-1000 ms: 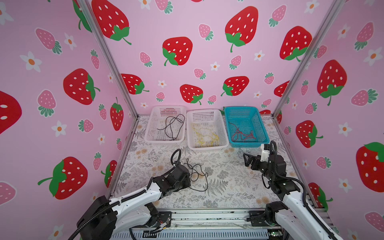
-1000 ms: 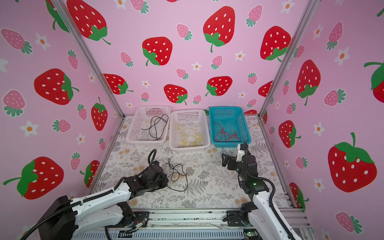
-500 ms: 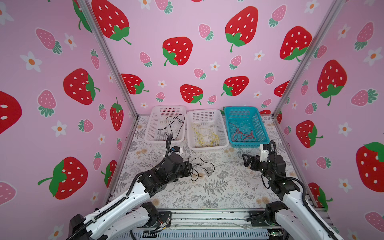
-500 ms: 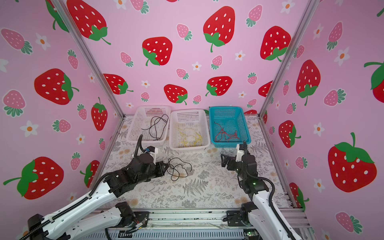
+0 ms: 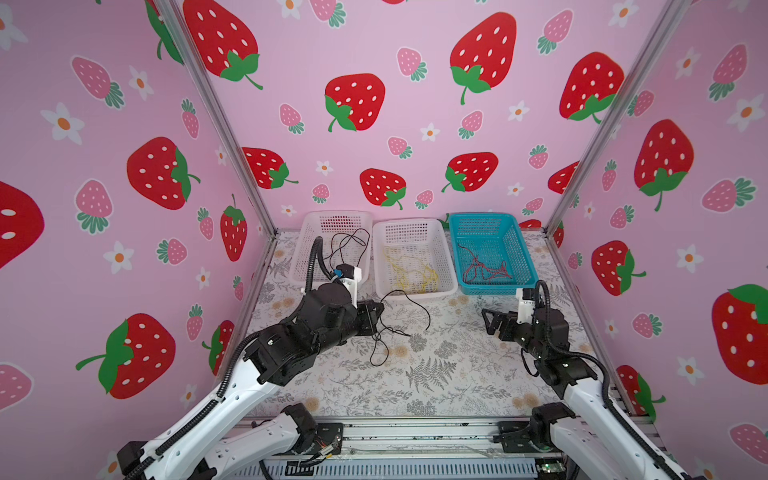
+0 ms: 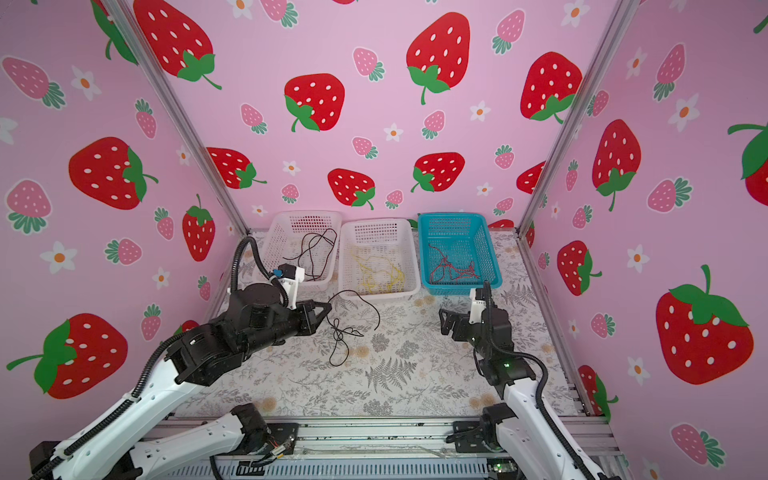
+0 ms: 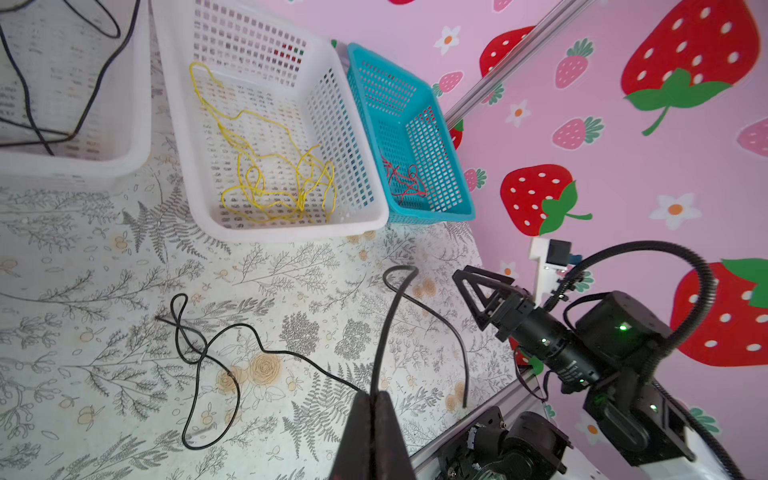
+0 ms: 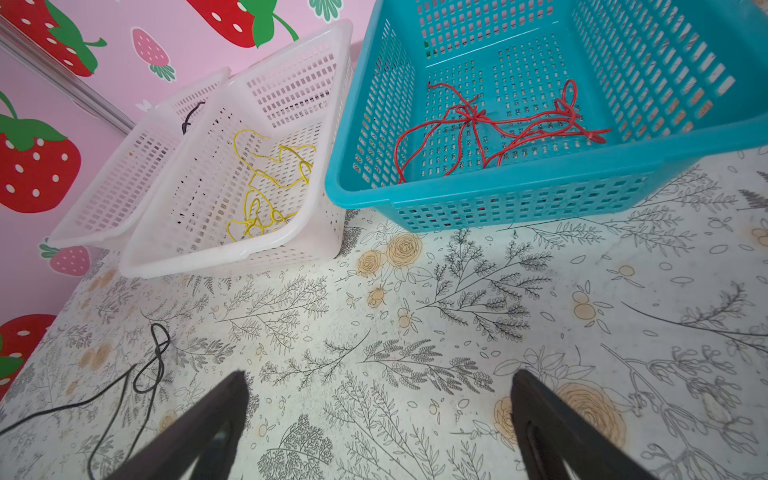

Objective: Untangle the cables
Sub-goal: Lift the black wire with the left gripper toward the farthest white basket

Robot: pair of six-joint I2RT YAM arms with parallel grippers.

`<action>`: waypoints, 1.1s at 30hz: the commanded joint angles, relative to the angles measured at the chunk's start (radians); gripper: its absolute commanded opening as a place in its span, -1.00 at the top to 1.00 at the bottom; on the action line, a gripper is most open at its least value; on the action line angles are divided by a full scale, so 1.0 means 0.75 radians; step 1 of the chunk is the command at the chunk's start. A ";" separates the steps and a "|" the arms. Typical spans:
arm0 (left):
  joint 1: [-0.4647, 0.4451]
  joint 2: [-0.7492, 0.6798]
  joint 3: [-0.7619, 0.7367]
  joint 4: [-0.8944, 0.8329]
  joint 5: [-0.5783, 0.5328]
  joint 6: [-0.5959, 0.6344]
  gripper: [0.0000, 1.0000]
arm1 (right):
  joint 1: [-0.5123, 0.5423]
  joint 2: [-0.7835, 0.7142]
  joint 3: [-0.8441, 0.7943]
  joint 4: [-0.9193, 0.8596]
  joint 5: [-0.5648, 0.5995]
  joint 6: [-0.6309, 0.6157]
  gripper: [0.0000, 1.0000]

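Pink strawberry walls (image 5: 415, 50), floral tabletop (image 5: 457, 386), metal posts (image 5: 219, 124)

My left arm (image 5: 286, 349) reaches forward, wrist seemingly rolled sideways, left gripper (image 5: 376, 313) pinched shut. My right arm (image 5: 573, 374) sits bent, right gripper (image 5: 488, 323) spread wide, pointing inward.

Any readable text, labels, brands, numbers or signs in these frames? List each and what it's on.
None can be read.
Walls: only strawberry and flower prints, no words.
Mat: only plant drawings.
Baskets and arms: no label or marking that can be made out in any view.
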State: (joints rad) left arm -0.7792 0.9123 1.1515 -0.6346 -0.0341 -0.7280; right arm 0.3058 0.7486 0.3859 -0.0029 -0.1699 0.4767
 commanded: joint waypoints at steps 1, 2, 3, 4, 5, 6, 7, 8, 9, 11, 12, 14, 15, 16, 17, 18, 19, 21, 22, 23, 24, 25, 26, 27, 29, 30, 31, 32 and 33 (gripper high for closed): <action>-0.004 0.031 0.168 -0.094 -0.028 0.110 1.00 | 0.010 0.009 -0.015 0.029 -0.015 0.001 -0.99; -0.003 0.042 0.205 -0.107 -0.033 0.129 1.00 | 0.010 0.011 -0.016 0.031 -0.014 0.000 -0.99; -0.004 0.050 0.248 -0.121 -0.046 0.152 1.00 | 0.010 0.013 -0.015 0.031 -0.014 -0.002 -0.99; -0.004 0.061 0.292 -0.141 -0.062 0.172 1.00 | 0.010 0.016 -0.017 0.031 -0.011 -0.001 -0.99; -0.003 0.069 0.332 -0.158 -0.075 0.192 1.00 | 0.010 0.017 -0.018 0.031 -0.010 -0.001 -0.99; -0.003 0.077 0.377 -0.175 -0.089 0.214 1.00 | 0.010 0.018 -0.018 0.031 -0.011 -0.004 -0.99; -0.004 0.086 0.422 -0.189 -0.104 0.236 1.00 | 0.010 0.021 -0.018 0.031 -0.011 -0.004 -0.99; -0.003 0.095 0.459 -0.202 -0.114 0.251 1.00 | 0.010 0.021 -0.016 0.032 -0.009 -0.004 -0.99; -0.003 0.103 0.502 -0.215 -0.122 0.271 1.00 | 0.010 0.023 -0.014 0.027 -0.004 -0.005 -0.99; -0.003 0.128 0.581 -0.234 -0.135 0.309 1.00 | 0.010 0.023 -0.012 0.023 0.009 -0.008 -0.99; -0.002 0.143 0.620 -0.244 -0.140 0.328 1.00 | 0.010 0.021 -0.012 0.024 0.013 -0.008 -0.99; -0.002 0.174 0.691 -0.258 -0.150 0.363 1.00 | 0.010 0.022 -0.011 0.022 0.012 -0.008 -0.99; -0.002 0.190 0.721 -0.259 -0.153 0.382 1.00 | 0.010 0.024 -0.012 0.022 0.011 -0.006 -0.99; -0.003 0.205 0.746 -0.258 -0.158 0.399 1.00 | 0.010 0.023 -0.014 0.024 0.011 -0.006 -0.99; -0.003 0.217 0.775 -0.257 -0.162 0.409 1.00 | 0.010 0.024 -0.015 0.023 0.010 -0.004 -0.99; -0.004 0.230 0.804 -0.254 -0.163 0.432 1.00 | 0.010 0.024 -0.020 0.023 0.010 -0.004 -0.99; -0.003 0.245 0.835 -0.257 -0.172 0.450 1.00 | 0.011 0.024 -0.023 0.023 0.008 -0.002 -0.99; 0.000 0.273 0.893 -0.266 -0.190 0.480 1.00 | 0.014 0.023 -0.025 0.019 0.007 -0.002 -0.99; -0.001 0.283 0.920 -0.272 -0.203 0.494 1.00 | 0.018 0.023 -0.022 0.018 0.011 -0.005 -0.99; 0.000 0.290 0.940 -0.277 -0.213 0.498 1.00 | 0.023 0.019 -0.022 0.017 0.020 -0.009 -0.99; 0.003 0.294 0.957 -0.275 -0.214 0.504 1.00 | 0.032 0.015 -0.023 0.015 0.041 -0.013 -0.99; 0.003 0.293 0.967 -0.271 -0.214 0.508 1.00 | 0.040 0.009 -0.026 0.014 0.067 -0.016 -0.99; 0.003 0.289 0.973 -0.264 -0.214 0.513 1.00 | 0.050 0.002 -0.032 0.017 0.090 -0.018 -0.99; 0.003 0.284 0.975 -0.255 -0.219 0.525 1.00 | 0.057 -0.010 -0.043 0.027 0.104 -0.020 -0.99; 0.002 0.273 0.978 -0.244 -0.250 0.548 1.00 | 0.067 -0.028 -0.065 0.054 0.111 -0.016 -0.99; 0.005 0.271 0.982 -0.246 -0.272 0.568 1.00 | 0.070 -0.036 -0.073 0.062 0.119 -0.016 -0.99; 0.006 0.269 0.989 -0.251 -0.293 0.579 1.00 | 0.073 -0.039 -0.079 0.063 0.129 -0.016 -0.99; 0.008 0.269 0.996 -0.259 -0.316 0.598 1.00 | 0.075 -0.039 -0.082 0.063 0.141 -0.018 -0.99; 0.012 0.271 1.007 -0.272 -0.331 0.615 1.00 | 0.078 -0.035 -0.085 0.063 0.151 -0.020 -0.99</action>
State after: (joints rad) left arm -0.7773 1.1252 1.8584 -0.8310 -0.2188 -0.3260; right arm 0.3565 0.7330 0.3325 0.0154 -0.1005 0.4732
